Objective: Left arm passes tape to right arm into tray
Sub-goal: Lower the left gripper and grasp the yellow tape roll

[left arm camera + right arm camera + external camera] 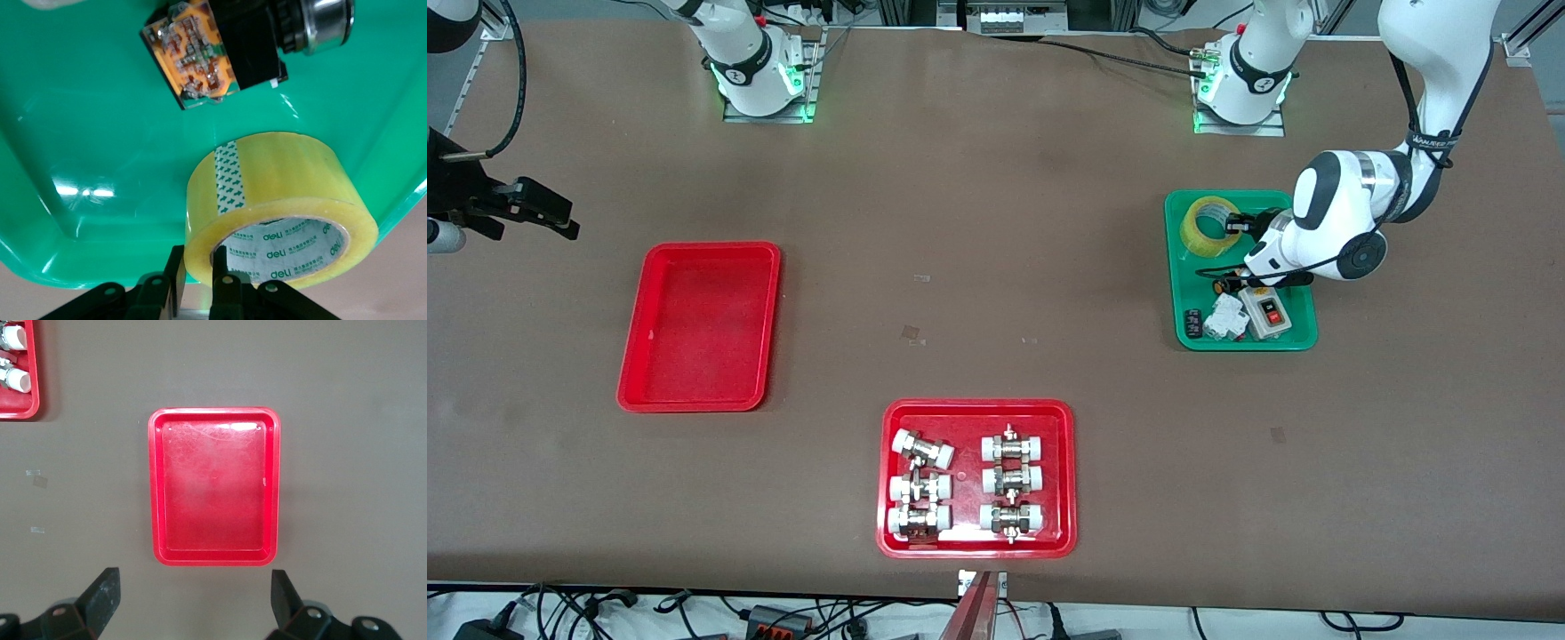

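Down in the green tray (1303, 338) at the left arm's end of the table, we see the left gripper (195, 283) pinched on the wall of the tape (280, 213), one finger inside the pale printed core and one against the yellow outer face. The roll lies flat in the part of that tray nearest the robots' bases. Beside it in the same tray lies a black switch part with an orange circuit board (200, 57), and, nearer the front camera, a grey box with a red button (1270, 314) and some small white parts (1224, 318).

Our right gripper (193, 597) hangs with its fingers spread wide and holding nothing, over bare table at the right arm's end. The empty red tray (701, 327) sits close by. A second red tray with metal fittings (977, 478) lies nearest the front camera, at the middle of the table (996, 267).
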`<state>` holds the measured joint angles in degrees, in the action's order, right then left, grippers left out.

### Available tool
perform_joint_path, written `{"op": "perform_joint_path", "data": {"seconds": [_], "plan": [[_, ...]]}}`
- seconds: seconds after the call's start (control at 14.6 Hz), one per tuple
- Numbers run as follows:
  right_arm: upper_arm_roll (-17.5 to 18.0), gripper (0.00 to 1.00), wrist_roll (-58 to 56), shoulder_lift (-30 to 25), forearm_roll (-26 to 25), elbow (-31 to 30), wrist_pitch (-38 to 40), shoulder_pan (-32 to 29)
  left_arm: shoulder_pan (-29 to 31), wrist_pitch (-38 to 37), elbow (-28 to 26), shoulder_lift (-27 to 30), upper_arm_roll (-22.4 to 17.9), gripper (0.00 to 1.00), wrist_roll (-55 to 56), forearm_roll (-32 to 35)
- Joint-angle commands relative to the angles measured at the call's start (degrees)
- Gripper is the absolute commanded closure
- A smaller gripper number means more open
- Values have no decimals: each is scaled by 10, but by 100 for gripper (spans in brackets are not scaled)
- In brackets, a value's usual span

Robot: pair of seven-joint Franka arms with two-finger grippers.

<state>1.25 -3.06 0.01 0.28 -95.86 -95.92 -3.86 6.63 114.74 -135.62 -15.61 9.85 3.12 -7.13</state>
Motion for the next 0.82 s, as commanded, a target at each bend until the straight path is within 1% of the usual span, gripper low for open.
{"op": "perform_joint_path", "data": {"seconds": [0.0,0.14,0.27,0.48,0.62,0.75], "plan": [[-1,0,-4,-7,-1,-5,3,-2,1,7,-4,0,3,92,-12,-13],[-1,0,-5,-7,-1,-5,3,-2,1,-3,1,6,3,91,-12,-13],[-1,0,-5,-7,-2,-5,3,-2,0,-47,31,15,8,92,-11,-13],[0,0,-5,-8,-1,-5,2,-1,-4,-155,127,13,10,96,-9,-13],[-1,0,-4,-8,2,-5,-2,-1,-8,-209,178,11,10,98,-5,-13],[-1,0,-4,-9,4,-5,2,-1,-8,-246,220,12,38,99,-11,-31]]}}
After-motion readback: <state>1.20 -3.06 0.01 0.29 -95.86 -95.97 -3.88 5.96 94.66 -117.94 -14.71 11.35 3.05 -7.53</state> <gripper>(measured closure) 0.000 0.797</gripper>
